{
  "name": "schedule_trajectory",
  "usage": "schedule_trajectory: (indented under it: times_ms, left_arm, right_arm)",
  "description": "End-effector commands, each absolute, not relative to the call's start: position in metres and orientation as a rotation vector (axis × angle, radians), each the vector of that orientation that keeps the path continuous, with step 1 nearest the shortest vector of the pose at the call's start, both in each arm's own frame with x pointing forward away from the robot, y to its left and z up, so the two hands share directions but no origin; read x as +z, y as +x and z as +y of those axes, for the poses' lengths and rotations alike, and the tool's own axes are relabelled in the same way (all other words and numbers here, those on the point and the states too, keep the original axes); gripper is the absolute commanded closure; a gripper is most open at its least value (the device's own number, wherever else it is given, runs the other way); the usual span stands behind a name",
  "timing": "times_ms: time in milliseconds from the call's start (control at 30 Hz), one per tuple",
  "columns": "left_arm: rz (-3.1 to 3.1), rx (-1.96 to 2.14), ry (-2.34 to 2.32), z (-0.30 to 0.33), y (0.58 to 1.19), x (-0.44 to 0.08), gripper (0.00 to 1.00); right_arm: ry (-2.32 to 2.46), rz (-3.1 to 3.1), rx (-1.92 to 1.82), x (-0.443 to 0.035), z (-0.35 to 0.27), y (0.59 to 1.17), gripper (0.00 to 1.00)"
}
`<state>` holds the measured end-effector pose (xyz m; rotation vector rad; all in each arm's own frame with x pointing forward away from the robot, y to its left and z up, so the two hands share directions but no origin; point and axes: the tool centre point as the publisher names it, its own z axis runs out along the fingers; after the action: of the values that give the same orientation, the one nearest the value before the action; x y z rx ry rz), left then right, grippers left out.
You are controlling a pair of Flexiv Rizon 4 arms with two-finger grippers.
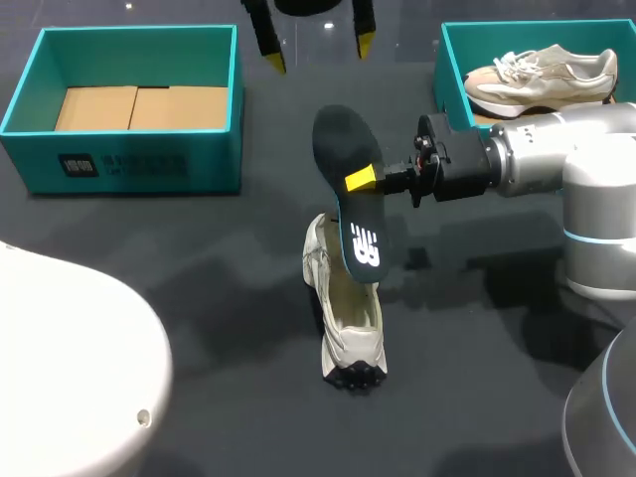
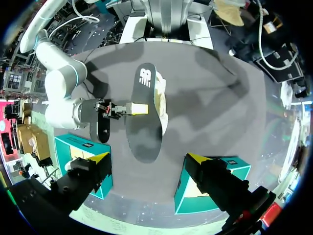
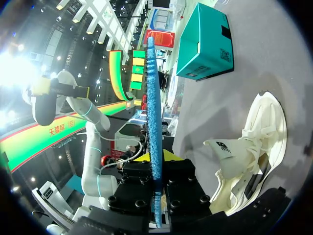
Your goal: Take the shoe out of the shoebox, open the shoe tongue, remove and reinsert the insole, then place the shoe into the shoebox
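item: insole [image 1: 341, 139], dark, held over the surface [image 1: 199, 258]. right gripper [image 1: 358, 181] clamps it at mid-length, fingers closed to its thickness. its lower end overhangs the shoe [image 1: 348, 318], which lies just beneath, long axes nearly aligned. left gripper [image 1: 320, 50]: spread wide, empty, well apart.

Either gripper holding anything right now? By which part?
Right gripper pinches the insole by its side edge, about mid-length. Left gripper is open, holding nothing.
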<state>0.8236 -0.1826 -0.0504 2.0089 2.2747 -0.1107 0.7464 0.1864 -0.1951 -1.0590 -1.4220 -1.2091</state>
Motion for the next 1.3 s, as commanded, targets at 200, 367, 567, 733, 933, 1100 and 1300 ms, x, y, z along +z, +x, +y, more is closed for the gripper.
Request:
schedule_trajectory:
  times_ms: [200,367,567,733,933,1100,1300]
  left_arm:
    - [2.436,0.122,2.125,-0.193,0.828,-0.053,0.00]
    - [2.431,0.072,2.116,-0.183,0.829,-0.054,0.00]
    - [2.407,0.039,2.109,-0.166,0.831,-0.055,0.00]
    - [2.360,0.001,2.113,-0.157,0.832,-0.058,0.00]
    - [2.214,-0.172,2.063,-0.133,0.833,-0.067,0.00]
    - [2.049,-0.339,1.997,-0.119,0.824,-0.071,0.00]
    - [1.832,-0.503,1.930,-0.112,0.814,-0.070,0.00]
  right_arm:
    - [-1.062,-1.423,-1.209,-0.195,0.187,0.745,1.00]
    - [-1.062,-1.423,-1.209,-0.195,0.187,0.745,1.00]
    - [-1.062,-1.423,-1.209,-0.195,0.187,0.745,1.00]
    - [-1.062,-1.423,-1.209,-0.195,0.187,0.745,1.00]
    - [-1.062,-1.423,-1.209,-0.195,0.187,0.745,1.00]
    - [-1.062,-1.423,-1.209,-0.195,0.187,0.745,1.00]
    - [-1.062,-1.423,-1.209,-0.195,0.187,0.745,1.00]
